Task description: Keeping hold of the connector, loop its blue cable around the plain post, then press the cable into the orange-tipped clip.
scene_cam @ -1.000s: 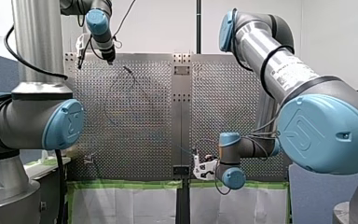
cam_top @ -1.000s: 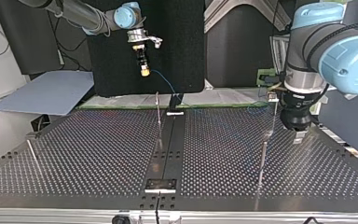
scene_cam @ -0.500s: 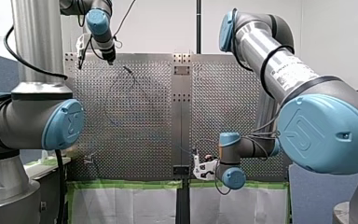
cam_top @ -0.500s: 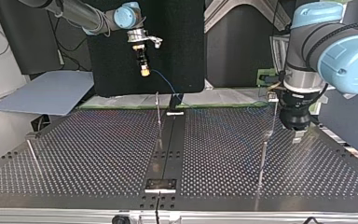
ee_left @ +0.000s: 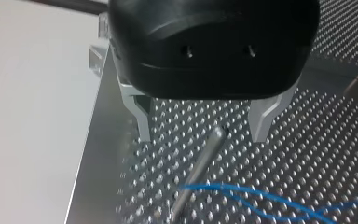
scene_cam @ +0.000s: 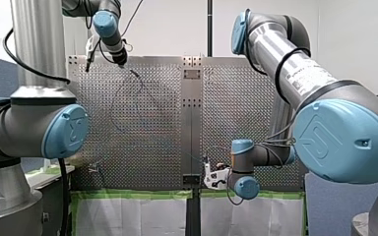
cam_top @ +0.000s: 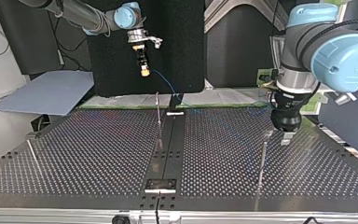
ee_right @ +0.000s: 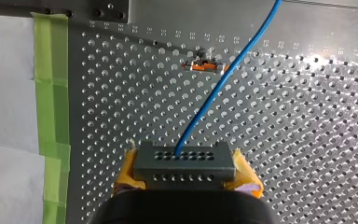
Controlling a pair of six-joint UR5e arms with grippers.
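Left hand [cam_top: 283, 136] has slid a little toward the table's [cam_top: 98, 154] middle in the last second. It now hangs over the plain post [ee_left: 200, 163] near one side edge. Its metal fingers [ee_left: 142, 123] are spread wide with nothing between them but the post's tip.

Right hand [ee_right: 185, 173] has not moved. It is raised above the taped edge near the middle, yellow pads clamped on the grey connector [ee_right: 185, 161].

Blue cable [ee_right: 223, 79] runs down from the connector, past the orange-tipped clip [ee_right: 205, 66], not seated in it. Slack lies by the post's foot; I cannot tell whether it wraps the post.

Judgement: the left hand is lining up to help at the post. Looping and clipping both still look undone.

Table is perforated metal, shiny, with a centre strip. Green tape [ee_right: 51, 70] and white paper [ee_right: 4, 93] lie along one edge. Beyond that edge stand a black panel [cam_top: 168, 46] and a grey sheet [cam_top: 46, 95].
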